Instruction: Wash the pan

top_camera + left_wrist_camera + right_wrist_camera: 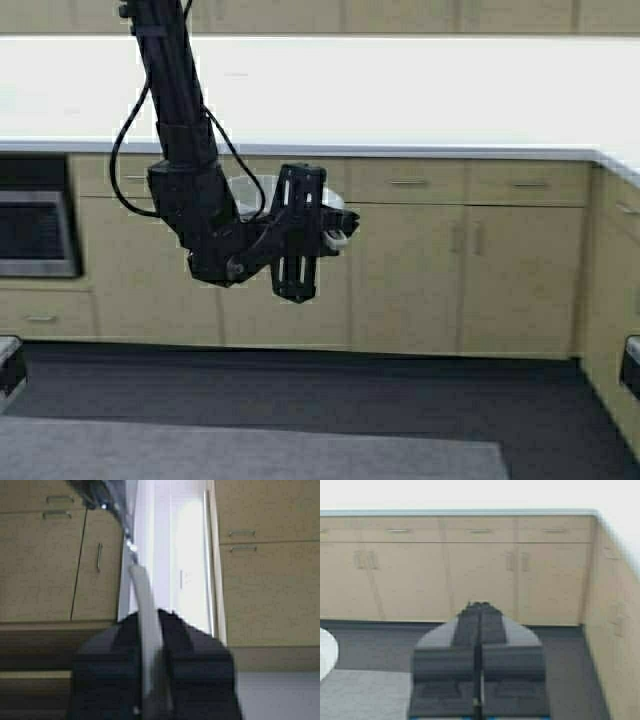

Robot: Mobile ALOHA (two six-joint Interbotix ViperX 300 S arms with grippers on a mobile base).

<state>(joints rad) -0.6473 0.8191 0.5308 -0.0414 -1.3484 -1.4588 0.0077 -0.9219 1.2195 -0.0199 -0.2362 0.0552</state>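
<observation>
- the left gripper [152,645] is clamped on the thin rim of the pan [142,610], which runs edge-on between its pads.
- in the high view that gripper [325,225] holds the pan [250,195] up in the air in front of the cabinets [500,260], below the counter [400,95].
- the right gripper [480,625] is pressed together and empty, aimed at the cabinets over the dark floor [560,645].
- the pan looks rigid and light; a glossy rim pinch probably slips when wet, so the stubby handle seems a safer hold. the handle is not clearly visible here.
</observation>
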